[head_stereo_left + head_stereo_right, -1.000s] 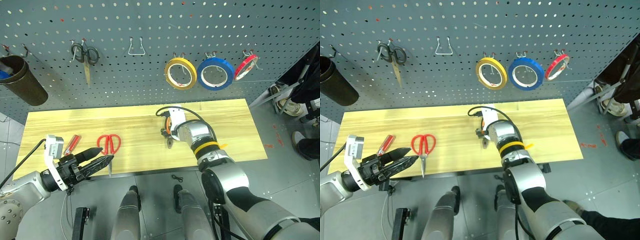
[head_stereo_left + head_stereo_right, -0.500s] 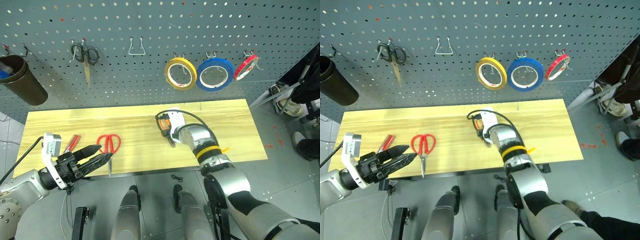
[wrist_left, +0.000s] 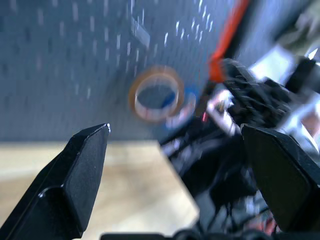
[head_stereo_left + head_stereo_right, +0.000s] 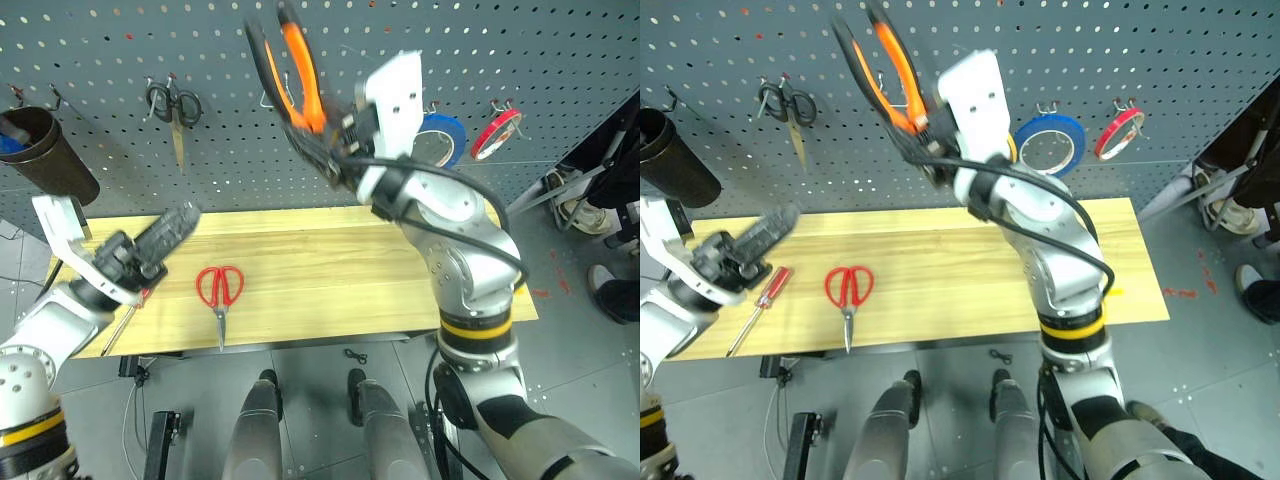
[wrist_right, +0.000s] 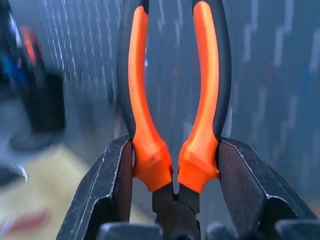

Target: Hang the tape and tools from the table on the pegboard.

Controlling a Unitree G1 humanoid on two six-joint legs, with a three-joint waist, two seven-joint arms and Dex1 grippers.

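Pegboard (image 4: 100,50): bare stretch between grey scissors (image 4: 172,108) and wire hook (image 4: 268,98), but right gripper (image 4: 325,150) clamping pliers (image 4: 290,65) crowds that hook. Right of the hook, yellow, blue tape (image 4: 443,132) and red roll (image 4: 495,130) fill the pegs. Dark cup (image 4: 45,155) blocks far left.

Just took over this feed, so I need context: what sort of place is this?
Likely a workshop tool station: a perforated pegboard with hooks holding tape rolls and scissors, above a wooden table with hand tools on it.
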